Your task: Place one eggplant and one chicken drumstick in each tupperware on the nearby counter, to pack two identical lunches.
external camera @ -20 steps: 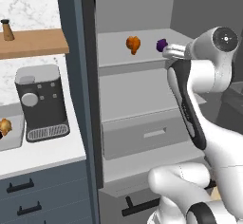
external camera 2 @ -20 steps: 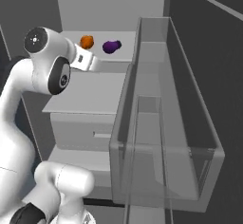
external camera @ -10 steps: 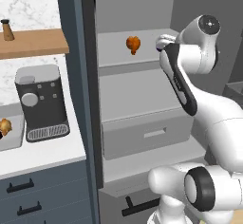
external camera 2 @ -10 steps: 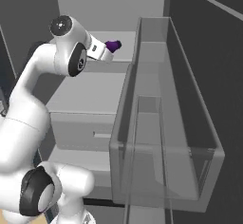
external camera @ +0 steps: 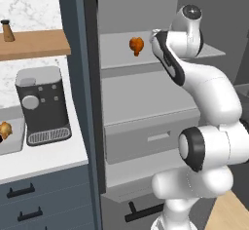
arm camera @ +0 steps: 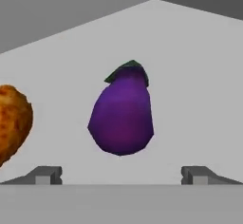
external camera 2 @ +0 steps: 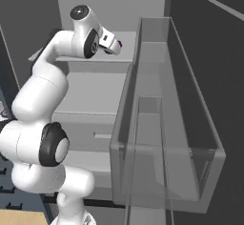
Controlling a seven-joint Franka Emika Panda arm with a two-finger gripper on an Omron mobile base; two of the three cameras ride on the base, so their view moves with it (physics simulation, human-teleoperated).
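Here the tool is spread wide and grips nothing. The eggplant stands on the fridge shelf at frame centre, midway between the tips, with a drumstick at left. Advance straight, straddle its widest part, then close.

In the open fridge, a chicken drumstick lies on the upper shelf, near its left end. An eggplant sits on the same shelf, to the drumstick's right and apart from it. Below the shelf is a closed drawer. Left of the fridge, a coffee machine stands on the counter, under a wall shelf carrying a small bottle.
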